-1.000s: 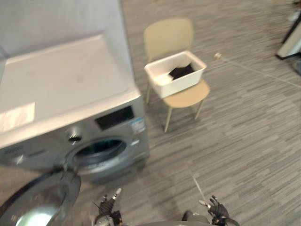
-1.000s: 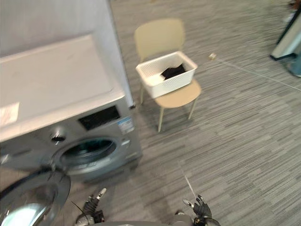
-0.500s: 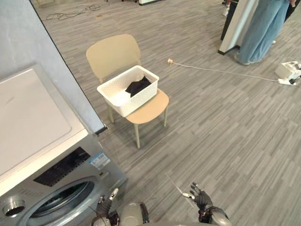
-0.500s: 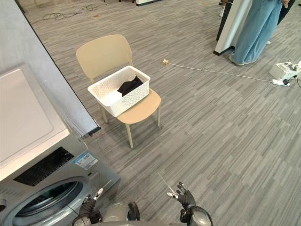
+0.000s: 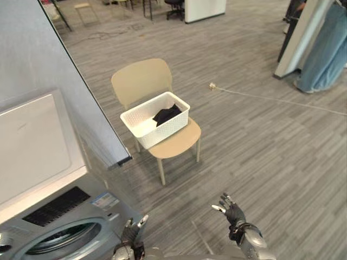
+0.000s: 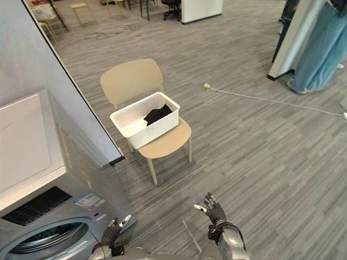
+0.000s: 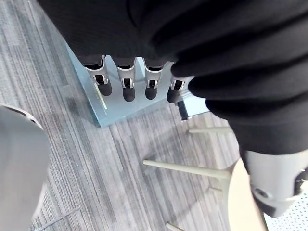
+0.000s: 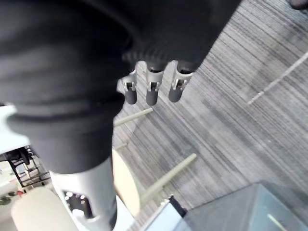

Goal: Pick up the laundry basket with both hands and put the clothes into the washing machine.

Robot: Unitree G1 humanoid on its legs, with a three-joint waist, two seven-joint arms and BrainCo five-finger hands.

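A white perforated laundry basket (image 5: 155,125) sits on the seat of a beige chair (image 5: 142,81), with a black garment (image 5: 167,115) lying in it. The silver washing machine (image 5: 32,146) stands at the lower left, its round drum opening (image 5: 64,240) partly in view. My left hand (image 5: 133,229) hangs low by the machine's front corner, fingers (image 7: 125,89) straight and holding nothing. My right hand (image 5: 230,209) is low over the floor, fingers (image 8: 151,92) straight and spread, empty. Both hands are well short of the basket.
A grey wall panel (image 5: 70,97) rises between the machine and the chair. A pale cable with a plug (image 5: 213,85) runs across the floor to the right. A person in blue jeans (image 5: 327,49) stands by a white pillar (image 5: 297,38) at the upper right.
The camera has swung from the washing machine toward the chair, so the whole picture has shifted. Both hands stay low and open; the right hand shows slightly higher.
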